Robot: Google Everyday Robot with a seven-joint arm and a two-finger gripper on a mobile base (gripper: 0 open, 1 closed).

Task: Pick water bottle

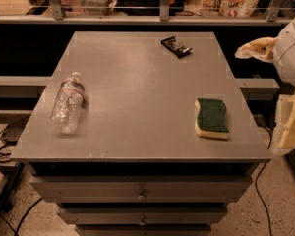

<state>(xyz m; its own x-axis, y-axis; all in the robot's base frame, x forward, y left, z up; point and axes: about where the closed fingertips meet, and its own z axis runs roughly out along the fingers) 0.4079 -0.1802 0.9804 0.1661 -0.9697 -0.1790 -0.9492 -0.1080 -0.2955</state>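
- water bottle point(67, 102): lying on its side on the left part of the table point(137, 87), white cap pointing to the far edge, nothing touching it
- gripper point(290, 126): off the table's right edge, near the front corner, well apart from the bottle; open and empty
- green-topped sponge point(212, 118): right side, near the front
- black packet point(176, 46): near the far edge

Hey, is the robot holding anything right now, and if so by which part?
Nothing is held. The end effector is beyond the right edge of the table, touching nothing. The water bottle lies on its side near the left edge, untouched.
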